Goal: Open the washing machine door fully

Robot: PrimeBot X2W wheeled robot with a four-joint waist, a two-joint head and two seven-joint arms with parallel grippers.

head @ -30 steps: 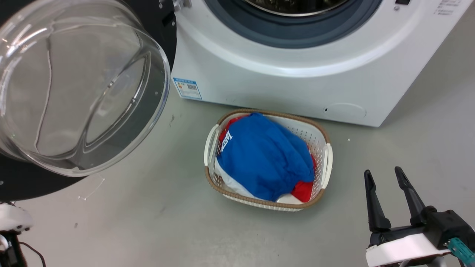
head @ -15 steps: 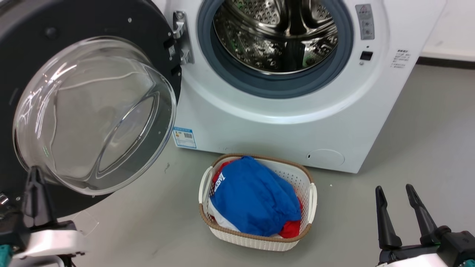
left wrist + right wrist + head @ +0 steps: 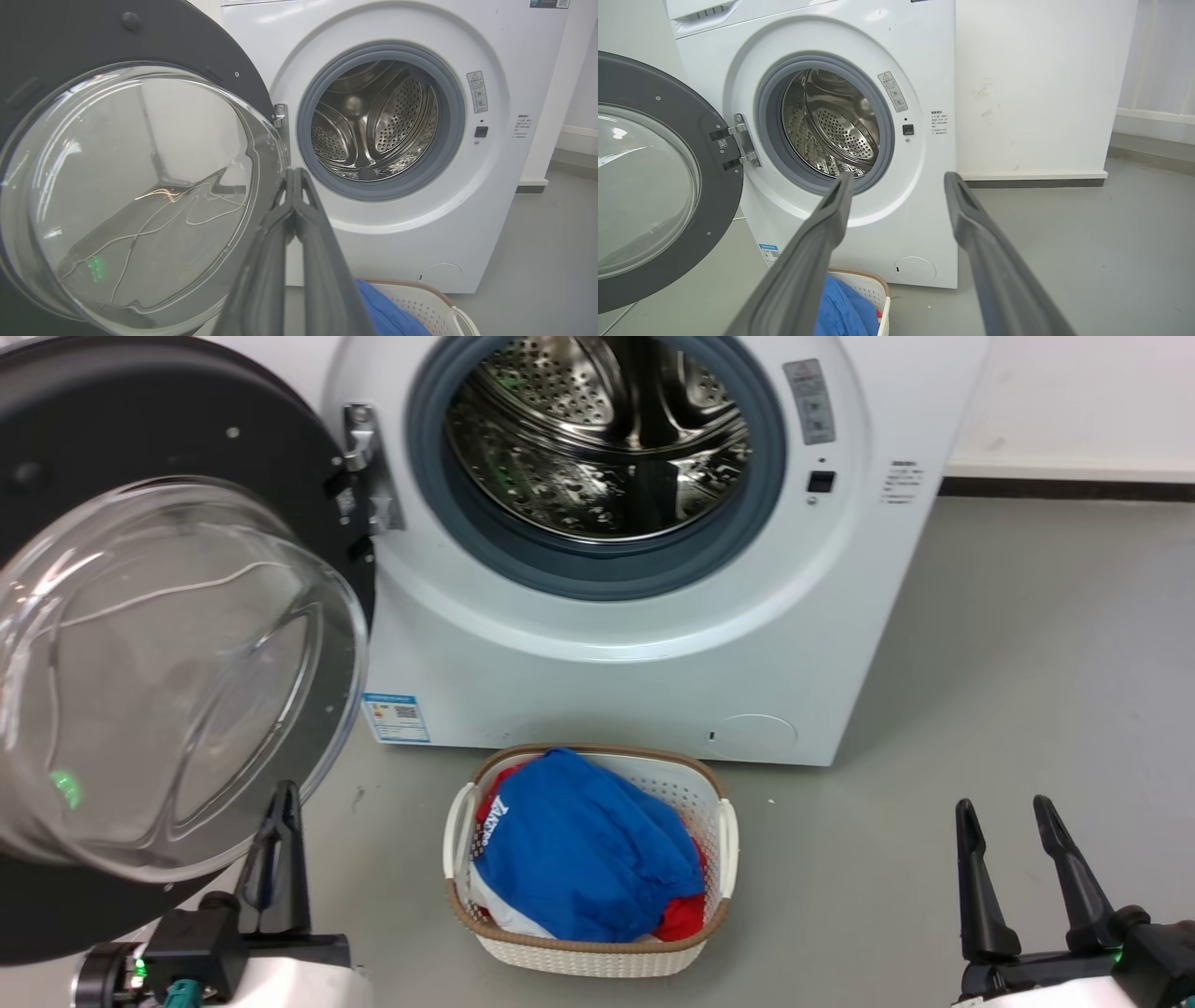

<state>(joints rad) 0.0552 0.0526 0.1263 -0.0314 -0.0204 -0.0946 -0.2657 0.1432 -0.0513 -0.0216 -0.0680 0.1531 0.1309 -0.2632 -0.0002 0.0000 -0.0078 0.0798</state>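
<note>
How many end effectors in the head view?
2. Left end effector at lower left, fingers together, beside the washing machine door. Right end effector at lower right, fingers apart.

Washing machine (image 3: 607, 672) stickers (image 3: 808, 401) unreadable (print too small).

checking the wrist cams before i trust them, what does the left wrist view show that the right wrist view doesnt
Left wrist view, not the right: the left gripper, fingers shut together, and a green glint on the glass of the washing machine door. Right wrist view, not the left: the right gripper, fingers apart, and the blue sticker low on the machine front. Both: the door swung open, the steel drum, and the white basket with blue cloth.
</note>
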